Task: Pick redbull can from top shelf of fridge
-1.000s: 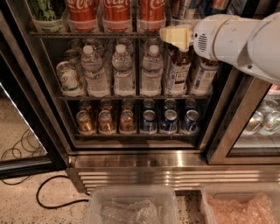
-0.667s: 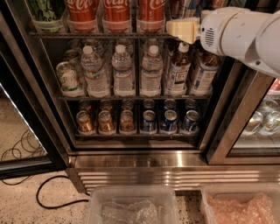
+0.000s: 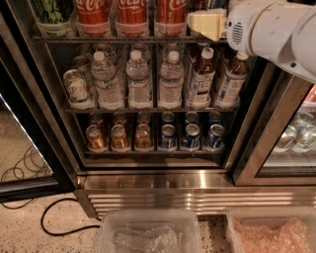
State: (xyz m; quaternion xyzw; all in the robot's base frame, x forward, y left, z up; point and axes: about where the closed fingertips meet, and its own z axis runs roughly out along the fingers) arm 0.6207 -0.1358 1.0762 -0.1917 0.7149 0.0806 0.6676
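Note:
The fridge (image 3: 163, 180) stands open before me, with a ribbed steel base. Its top shelf (image 3: 108, 39) is a dark wire rack across the top of the view. It carries three red Coca-Cola cans (image 3: 132, 11) and a green can (image 3: 52, 12). My gripper (image 3: 206, 23), cream-coloured on a white arm (image 3: 276, 29), is at the right end of that shelf, level with the cans. The redbull can is hidden behind the gripper or above the top edge of the view.
The rack below holds water bottles (image 3: 138, 81) and tea bottles (image 3: 201, 79). The lowest rack holds brown cans (image 3: 118, 137) and short blue cans (image 3: 190, 136). The open glass door (image 3: 24, 148) is at left, a black cable (image 3: 59, 222) lies on the floor, and two plastic bins (image 3: 148, 232) sit in front.
The gripper and arm have risen and moved a little right, from in front of the bottle rack up to the top shelf's level. The drinks have not moved.

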